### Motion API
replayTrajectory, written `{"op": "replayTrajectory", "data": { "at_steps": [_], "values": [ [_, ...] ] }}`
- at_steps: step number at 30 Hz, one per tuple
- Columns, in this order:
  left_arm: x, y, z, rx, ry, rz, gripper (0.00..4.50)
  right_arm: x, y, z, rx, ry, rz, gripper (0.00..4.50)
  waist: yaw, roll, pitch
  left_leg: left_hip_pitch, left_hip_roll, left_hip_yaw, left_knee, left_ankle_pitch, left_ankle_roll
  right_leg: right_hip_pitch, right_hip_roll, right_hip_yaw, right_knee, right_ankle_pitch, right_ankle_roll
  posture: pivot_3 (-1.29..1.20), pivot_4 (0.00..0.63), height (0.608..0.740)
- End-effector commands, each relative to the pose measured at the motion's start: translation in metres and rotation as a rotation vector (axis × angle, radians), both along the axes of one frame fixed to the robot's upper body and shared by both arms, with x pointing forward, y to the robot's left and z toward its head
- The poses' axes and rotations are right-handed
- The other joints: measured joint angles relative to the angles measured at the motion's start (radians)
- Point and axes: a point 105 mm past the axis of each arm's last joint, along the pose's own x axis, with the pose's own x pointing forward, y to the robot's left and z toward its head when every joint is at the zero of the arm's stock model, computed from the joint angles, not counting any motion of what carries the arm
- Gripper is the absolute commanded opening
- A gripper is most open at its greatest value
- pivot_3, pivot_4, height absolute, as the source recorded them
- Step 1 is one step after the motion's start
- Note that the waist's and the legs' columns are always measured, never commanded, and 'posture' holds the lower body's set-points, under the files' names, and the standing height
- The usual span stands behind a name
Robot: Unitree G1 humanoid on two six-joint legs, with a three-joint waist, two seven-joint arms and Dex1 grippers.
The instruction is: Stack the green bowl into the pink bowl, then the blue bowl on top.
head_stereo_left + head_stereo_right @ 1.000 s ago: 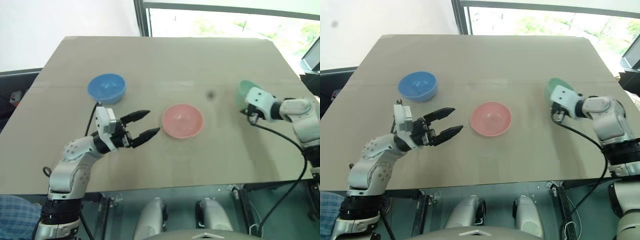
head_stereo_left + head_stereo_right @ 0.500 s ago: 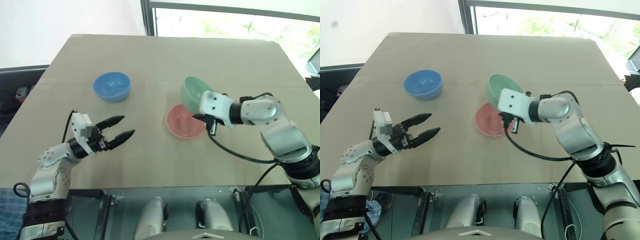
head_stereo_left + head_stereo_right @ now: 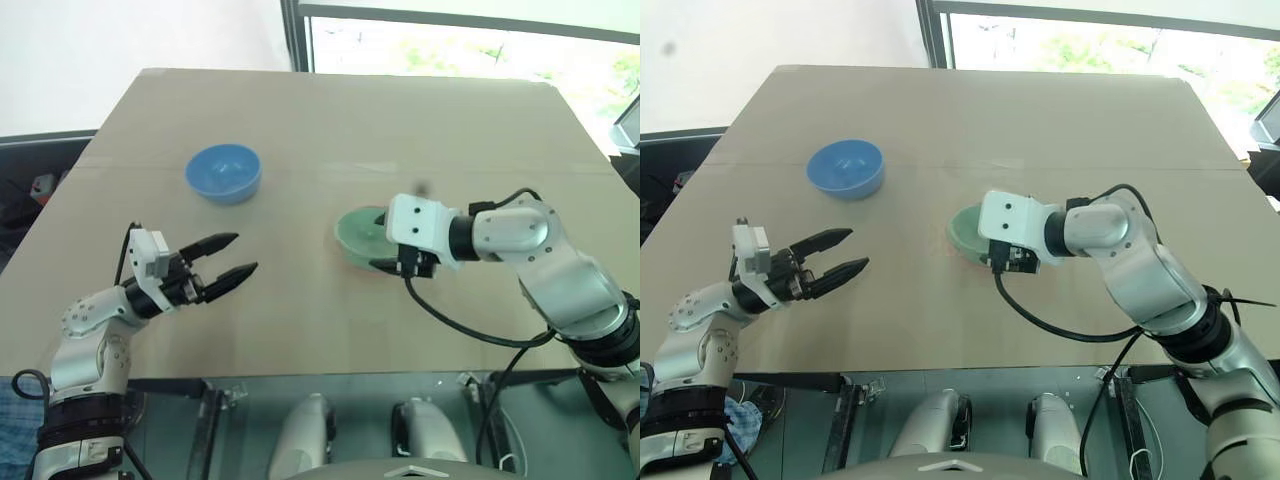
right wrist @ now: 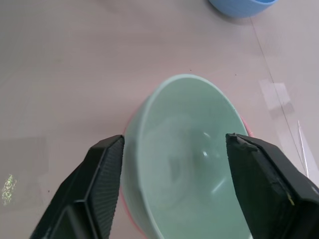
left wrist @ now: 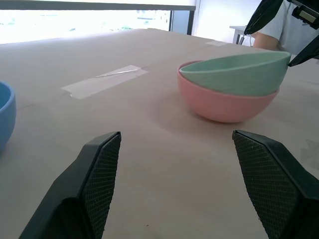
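The green bowl (image 3: 358, 231) sits nested in the pink bowl (image 5: 227, 103) at mid-table, tilted slightly. My right gripper (image 4: 174, 141) hovers just over it, open, one finger (image 4: 102, 174) to each side of the green rim and neither clamping it. The blue bowl (image 3: 224, 172) stands alone at the back left of the table. My left gripper (image 3: 231, 256) is open and empty near the front left, pointing level toward the stacked bowls and well short of them.
The tan table (image 3: 300, 120) carries a strip of clear tape (image 5: 104, 79) behind the bowls. Its front edge (image 3: 300, 372) runs just below both arms. A black cable (image 3: 470, 325) loops from the right wrist. A person in a white shirt (image 5: 279, 30) stands beyond the table.
My right gripper carried the green bowl leftward from the table's right side, set it into the pink bowl and opened. My left arm drew back to the left.
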Motion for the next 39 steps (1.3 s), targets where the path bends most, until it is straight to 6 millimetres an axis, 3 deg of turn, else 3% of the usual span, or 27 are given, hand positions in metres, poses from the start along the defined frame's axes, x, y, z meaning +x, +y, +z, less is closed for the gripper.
{"op": "replayTrajectory", "data": {
  "at_steps": [1, 9, 15, 19, 25, 30, 38, 39],
  "values": [
    [0.004, -0.002, 0.014, 0.007, -0.052, 0.028, 3.79, 0.004, -0.028, 0.032, 0.179, 0.027, -0.049, 3.23, 0.003, 0.0, 0.0, 0.0, 0.0, 0.0, 0.0, 0.0, 0.0, 0.0, 0.0, 0.0, 0.0, 0.0, 0.0, 0.0, 0.15, 0.74],
    [0.047, 0.007, 0.007, 0.195, -0.055, 0.367, 3.79, 0.001, -0.098, 0.056, 0.461, 0.105, -0.1, 3.23, 0.003, -0.001, 0.0, 0.0, -0.001, -0.002, 0.0, 0.0, 0.001, 0.003, 0.0, -0.001, 0.0, 0.0, 0.0, 0.0, 0.15, 0.74],
    [0.074, 0.0, 0.022, 0.354, -0.075, 0.405, 3.79, -0.009, -0.127, 0.061, 0.471, 0.062, -0.096, 3.23, 0.0, -0.001, 0.0, 0.001, 0.0, -0.001, -0.001, 0.0, 0.001, 0.003, 0.0, 0.0, 0.0, 0.0, 0.0, 0.0, 0.15, 0.74],
    [0.09, -0.002, 0.028, 0.416, -0.075, 0.413, 3.79, -0.016, -0.132, 0.07, 0.489, 0.026, -0.08, 3.23, 0.002, -0.001, 0.0, 0.001, 0.0, 0.0, 0.0, 0.0, 0.001, 0.003, 0.0, 0.0, 0.0, 0.0, 0.0, 0.0, 0.15, 0.74],
    [0.117, 0.02, 0.025, 0.495, -0.023, 0.528, 3.79, -0.019, -0.141, 0.088, 0.535, -0.054, -0.11, 3.23, 0.002, -0.002, 0.0, 0.0, -0.001, 0.0, 0.0, 0.0, 0.001, 0.002, 0.001, 0.0, 0.001, 0.0, 0.0, 0.0, 0.15, 0.74],
    [0.124, 0.03, 0.018, 0.569, -0.016, 0.539, 3.79, -0.023, -0.144, 0.086, 0.524, -0.056, -0.121, 3.23, 0.003, -0.002, 0.001, 0.0, -0.001, 0.0, -0.001, -0.001, 0.001, 0.003, 0.001, 0.0, 0.0, 0.0, 0.001, 0.0, 0.15, 0.74],
    [0.127, 0.022, 0.014, 0.576, -0.01, 0.446, 3.79, -0.023, -0.144, 0.082, 0.525, -0.055, -0.135, 3.23, 0.003, -0.002, 0.001, -0.001, -0.001, 0.0, 0.0, -0.001, 0.001, 0.002, 0.0, 0.0, 0.001, 0.0, 0.001, 0.0, 0.15, 0.74],
    [0.127, 0.019, 0.017, 0.564, -0.015, 0.431, 3.53, -0.022, -0.144, 0.081, 0.523, -0.055, -0.133, 3.28, 0.003, -0.002, 0.001, 0.0, -0.001, 0.0, 0.001, -0.001, 0.001, 0.003, 0.0, 0.0, 0.001, 0.0, 0.001, 0.0, 0.15, 0.74]
  ]
}}
